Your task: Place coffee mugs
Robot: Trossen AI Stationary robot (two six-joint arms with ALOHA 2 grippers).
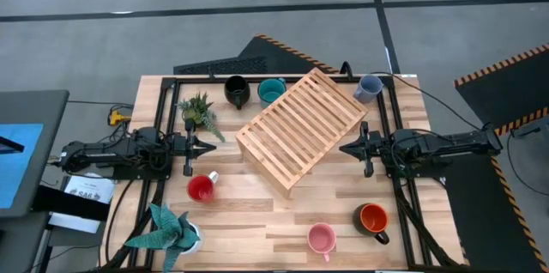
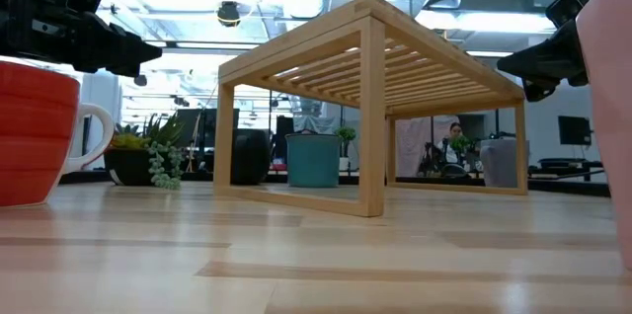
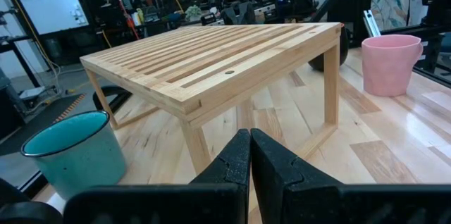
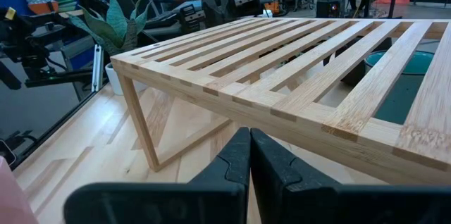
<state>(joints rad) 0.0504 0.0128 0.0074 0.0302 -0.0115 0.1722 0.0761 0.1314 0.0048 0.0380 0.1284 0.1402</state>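
Six mugs stand upright on the table around a slatted wooden rack [image 1: 300, 127]. The black mug [image 1: 237, 92], teal mug [image 1: 271, 91] and lavender-blue mug [image 1: 369, 87] sit by the far edge. The red mug [image 1: 201, 188] is near left. The pink mug [image 1: 322, 239] and the orange-red mug with black handle [image 1: 373, 219] are near the front edge. My left gripper [image 1: 210, 146] hovers left of the rack, shut and empty, as its wrist view [image 3: 250, 150] shows. My right gripper [image 1: 345, 147] hovers right of the rack, also shut and empty [image 4: 250, 153].
A small green plant [image 1: 199, 112] stands at far left and a spiky-leaved potted plant [image 1: 167, 230] at the near left corner. The rack stands on legs with open space beneath [image 2: 296, 146]. Bare wood lies between the rack and the front mugs.
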